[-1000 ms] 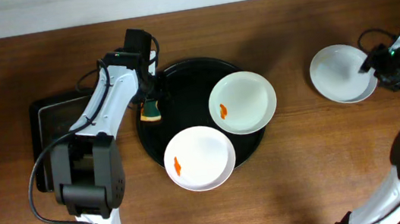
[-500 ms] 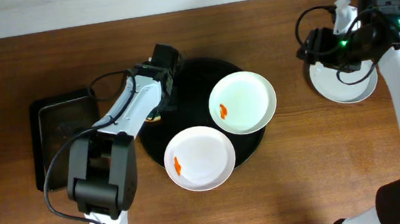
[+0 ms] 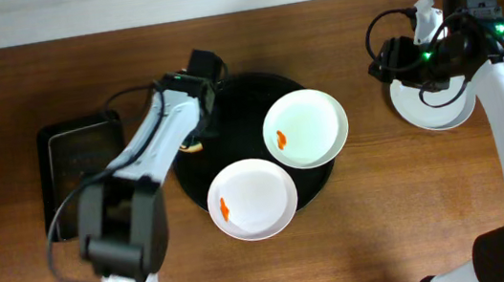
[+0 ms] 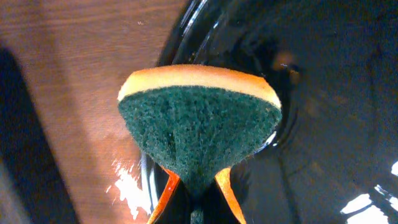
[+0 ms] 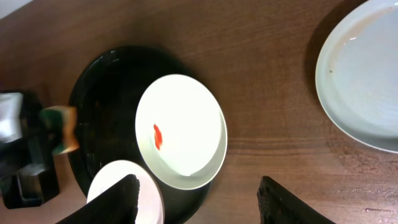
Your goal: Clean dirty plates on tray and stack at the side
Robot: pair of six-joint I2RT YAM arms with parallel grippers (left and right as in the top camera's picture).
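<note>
Now the left gripper [image 4: 196, 194] has clamped the sponge [image 4: 199, 124]; the right gripper [image 5: 199, 198] gapes empty.

Overhead gives me the whole table [image 3: 387, 221] straight down; left wrist sits tight on the sponge [image 4: 199, 124] at the tray [image 4: 323, 124] edge; right wrist, higher, shares that tray with overhead.
</note>
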